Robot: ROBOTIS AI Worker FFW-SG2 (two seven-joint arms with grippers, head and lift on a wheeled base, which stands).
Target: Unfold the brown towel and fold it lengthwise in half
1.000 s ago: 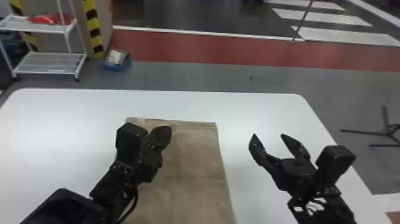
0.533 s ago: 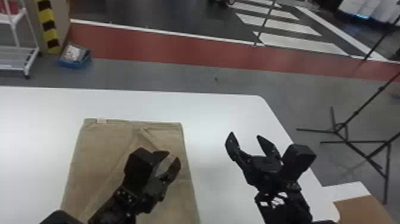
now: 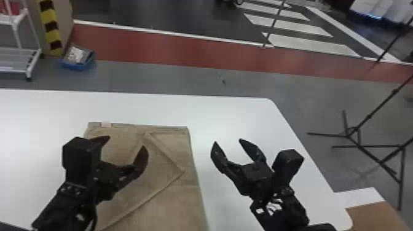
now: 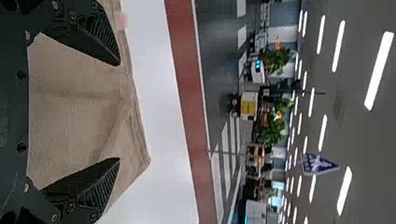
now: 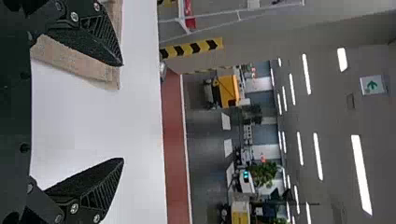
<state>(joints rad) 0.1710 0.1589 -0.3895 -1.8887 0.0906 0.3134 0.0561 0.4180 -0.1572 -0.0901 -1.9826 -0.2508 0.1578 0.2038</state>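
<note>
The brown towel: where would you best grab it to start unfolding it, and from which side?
Probably by the pointed corner of the top flap, coming from the robot's right with the right gripper: that flap lies over the rest of the towel, its corner pointing that way.

Grey floor (image 3: 190,77); red floor band (image 3: 172,51); striped post (image 3: 51,27); ceiling lights (image 4: 379,70)
</note>
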